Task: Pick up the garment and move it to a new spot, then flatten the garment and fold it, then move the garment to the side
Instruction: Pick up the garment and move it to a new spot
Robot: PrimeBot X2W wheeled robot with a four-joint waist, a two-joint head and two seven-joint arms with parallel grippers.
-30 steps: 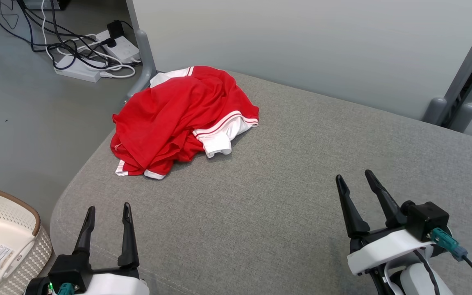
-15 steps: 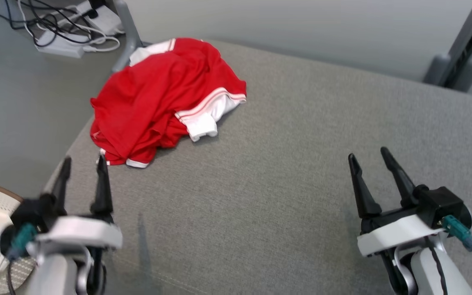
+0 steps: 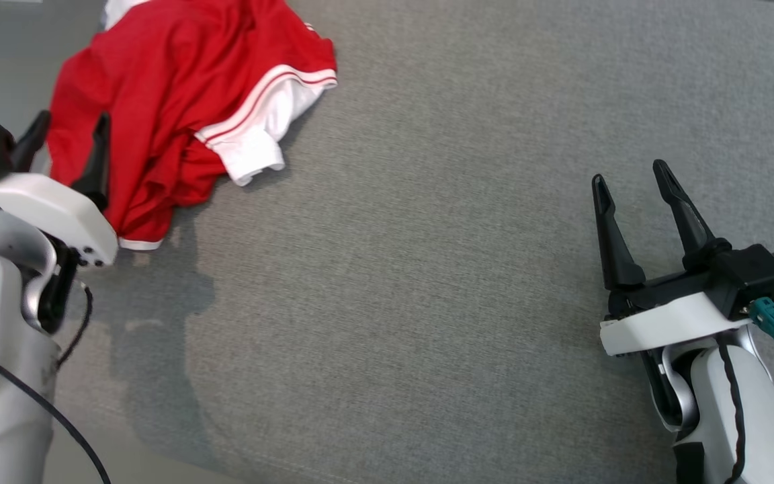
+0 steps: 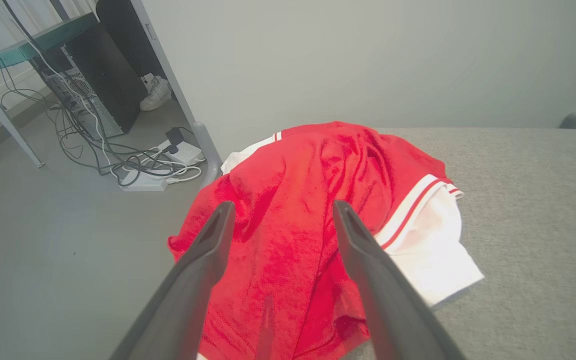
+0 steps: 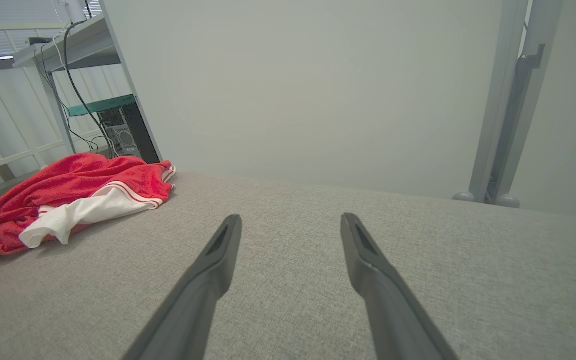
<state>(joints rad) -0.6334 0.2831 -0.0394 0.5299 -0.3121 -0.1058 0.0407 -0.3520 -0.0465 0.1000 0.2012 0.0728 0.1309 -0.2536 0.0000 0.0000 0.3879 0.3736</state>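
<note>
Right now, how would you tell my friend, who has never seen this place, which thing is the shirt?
Start at the big grey padded surface. Near its far left edge, just ahead of the robot's open left hand, lies a crumpled garment. It is bright red against all that grey, with a white sleeve trimmed in red and white stripes.
</note>
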